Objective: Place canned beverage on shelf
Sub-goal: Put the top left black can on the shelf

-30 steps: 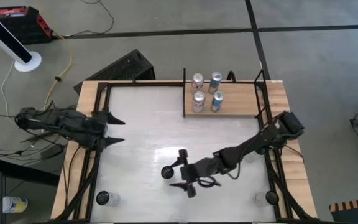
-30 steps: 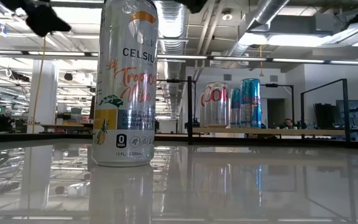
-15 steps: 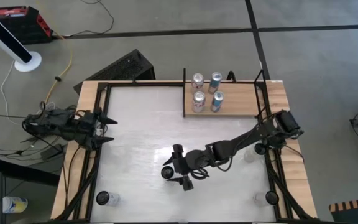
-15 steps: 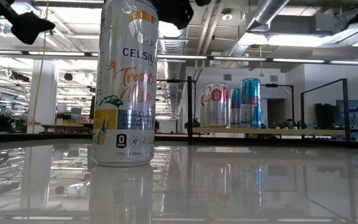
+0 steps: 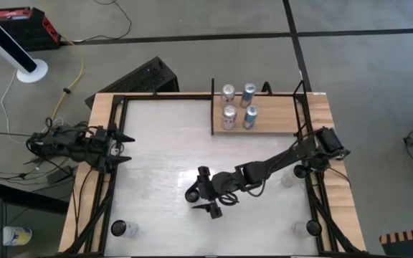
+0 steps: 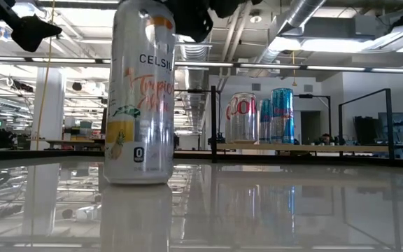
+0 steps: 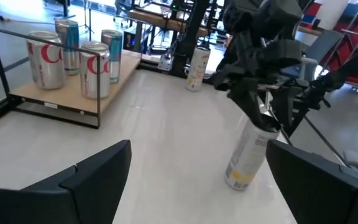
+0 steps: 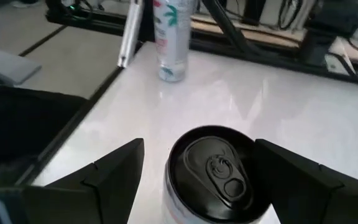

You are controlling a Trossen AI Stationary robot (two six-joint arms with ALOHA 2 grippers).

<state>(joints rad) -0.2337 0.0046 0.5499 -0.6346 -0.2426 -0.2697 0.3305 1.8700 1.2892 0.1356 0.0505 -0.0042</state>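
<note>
Straddling tall silver Celsius can [image 5: 192, 195] at lower centre of high view, right gripper [image 5: 208, 190] fingers wide, not yet clamped, aligned for side grasp. Can tilts slightly. Light-brown wooden shelf [image 5: 278, 118], upper centre-right, carries four cans. Left gripper [image 5: 122, 148] waits wide open, left edge.

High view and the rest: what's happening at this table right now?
The right hand is over a tall Celsius can mid-table, open fingers either side of its top, not closed on it. The can looks slightly tilted. Four cans already stand on the shelf. The left hand waits open at the table's left edge.
</note>
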